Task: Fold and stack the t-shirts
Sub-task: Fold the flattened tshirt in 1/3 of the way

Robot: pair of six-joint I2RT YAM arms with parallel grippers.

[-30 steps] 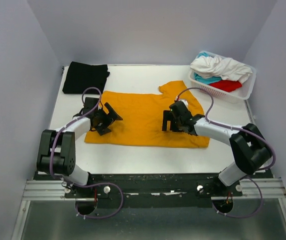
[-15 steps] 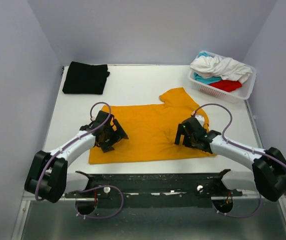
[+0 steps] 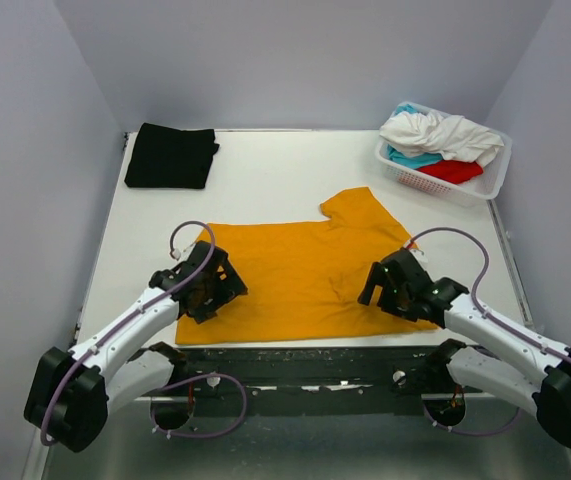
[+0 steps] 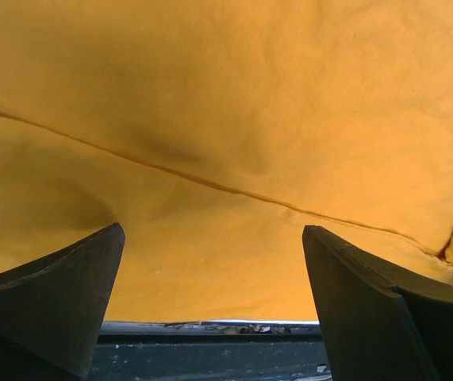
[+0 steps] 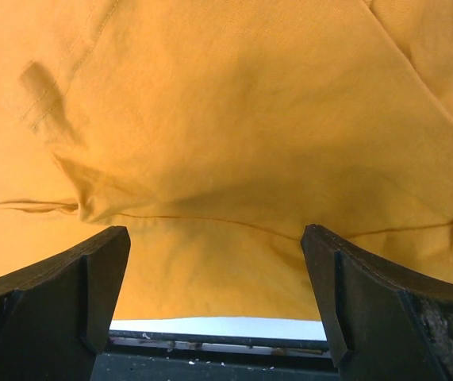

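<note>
Left gripper (image 3: 208, 284) gapes wide, holding nothing, near hem of the mustard-orange t-shirt (image 3: 300, 270) directly beneath its fingers; right gripper (image 3: 390, 286) equally wide, empty, same hem beneath.

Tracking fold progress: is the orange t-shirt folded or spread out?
Partly folded: the orange t-shirt lies folded in half lengthwise on the table, one sleeve sticking out, unlike the black t-shirt, a compact folded rectangle.

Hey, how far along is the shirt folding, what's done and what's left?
Done: the black t-shirt lies folded at the far left corner. In hand: the orange t-shirt is folded in half at the near edge, with the left gripper and right gripper open over it. Left: finish folding and stack it, then the white shirt, teal shirt and red shirt heaped in the basket.
</note>
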